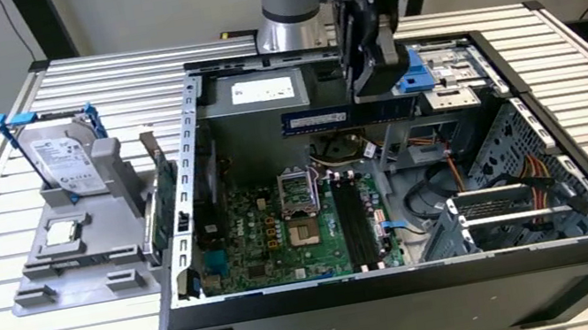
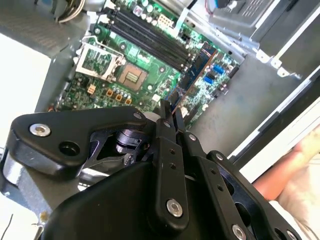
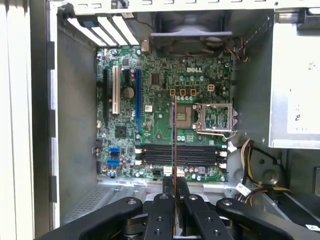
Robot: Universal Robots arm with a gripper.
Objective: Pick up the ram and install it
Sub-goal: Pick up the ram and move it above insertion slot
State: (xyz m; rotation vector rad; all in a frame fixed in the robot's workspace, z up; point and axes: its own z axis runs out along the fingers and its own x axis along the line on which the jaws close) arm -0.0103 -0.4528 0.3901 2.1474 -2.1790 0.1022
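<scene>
The ram (image 1: 343, 115) is a long dark-blue stick, held level in the air above the open computer case (image 1: 411, 289). My gripper (image 1: 378, 95) is shut on it from above, near the stick's middle. In the first wrist view the ram (image 3: 174, 142) shows edge-on, rising from between the black fingertips (image 3: 163, 199), over the green motherboard (image 3: 155, 125). The second wrist view shows the ram (image 2: 194, 72) reaching out past the gripper (image 2: 170, 107). The black memory slots (image 1: 355, 228) lie on the board below, apart from the stick.
A silver hard drive with a blue frame (image 1: 63, 157) stands in a grey holder (image 1: 85, 272) at the exterior view's left, outside the case. A green card (image 1: 164, 206) leans beside the case wall. The grey power supply (image 1: 258, 92) sits at the case's back. A person's arm (image 2: 295, 172) is beside the case.
</scene>
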